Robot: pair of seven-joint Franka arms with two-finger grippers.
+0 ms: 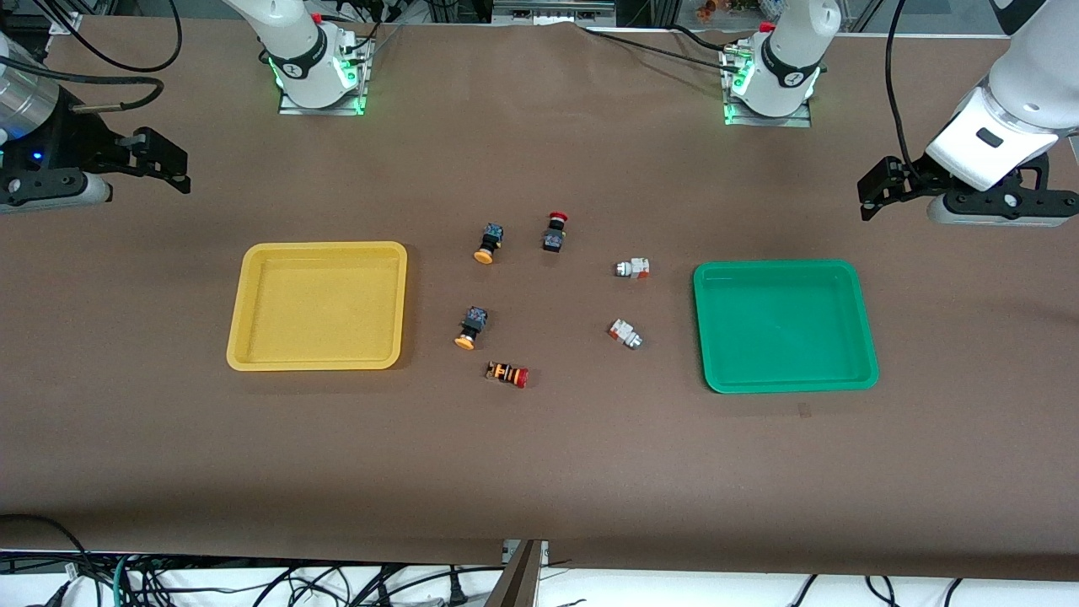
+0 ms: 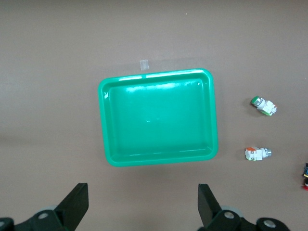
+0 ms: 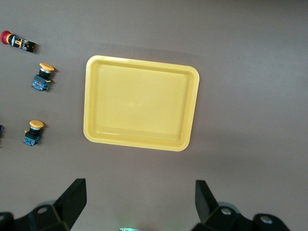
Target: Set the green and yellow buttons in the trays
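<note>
The yellow tray (image 1: pixel 319 305) (image 3: pixel 139 103) and the green tray (image 1: pixel 784 324) (image 2: pixel 159 118) lie empty. Between them lie two dark buttons with yellow caps (image 1: pixel 488 244) (image 1: pixel 471 328), seen in the right wrist view too (image 3: pixel 42 76) (image 3: pixel 32 132). Two white buttons (image 1: pixel 632 269) (image 1: pixel 625 334) lie beside the green tray, also in the left wrist view (image 2: pixel 263 106) (image 2: pixel 256 153). My left gripper (image 1: pixel 877 184) (image 2: pixel 143 195) is open and empty, up over the table's left-arm end. My right gripper (image 1: pixel 160 158) (image 3: pixel 139 188) is open and empty, up over the right-arm end.
A dark switch with a red cap (image 1: pixel 555 231) lies beside the farther yellow-capped button. An orange-striped switch with a red cap (image 1: pixel 507 374) (image 3: pixel 17 42) lies nearest the front camera. Brown cloth covers the table (image 1: pixel 539 472).
</note>
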